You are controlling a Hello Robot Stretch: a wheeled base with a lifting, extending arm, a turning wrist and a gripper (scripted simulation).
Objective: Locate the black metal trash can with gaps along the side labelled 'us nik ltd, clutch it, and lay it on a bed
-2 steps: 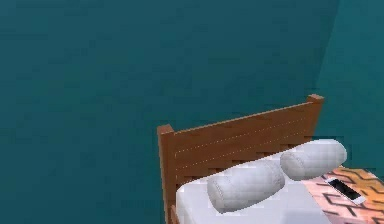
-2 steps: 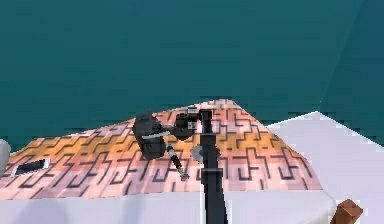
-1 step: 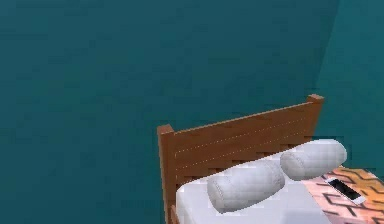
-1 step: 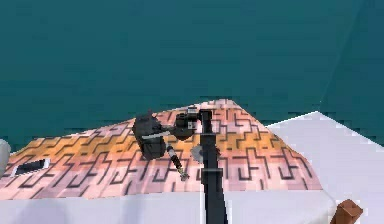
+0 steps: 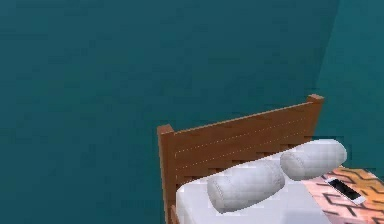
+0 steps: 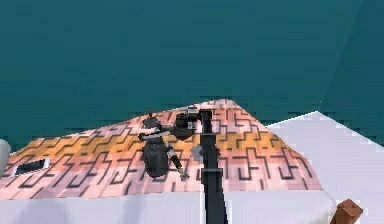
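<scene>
Arm side view: the dark square arm [image 6: 210,175] reaches out over the orange-and-black patterned bed cover [image 6: 90,155]. Its gripper [image 6: 160,128] is near a dark rounded object [image 6: 155,160] lying there. I can't tell whether the claw holds anything.

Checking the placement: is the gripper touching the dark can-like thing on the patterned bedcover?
Cannot tell. In the arm side view the gripper sits right by the dark thing lying on the patterned bedcover; neither contact nor a gap shows plainly.

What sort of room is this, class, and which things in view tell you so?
Most likely a bedroom: a bed with a wooden headboard, two pillows and a patterned blanket, set against teal walls.
</scene>
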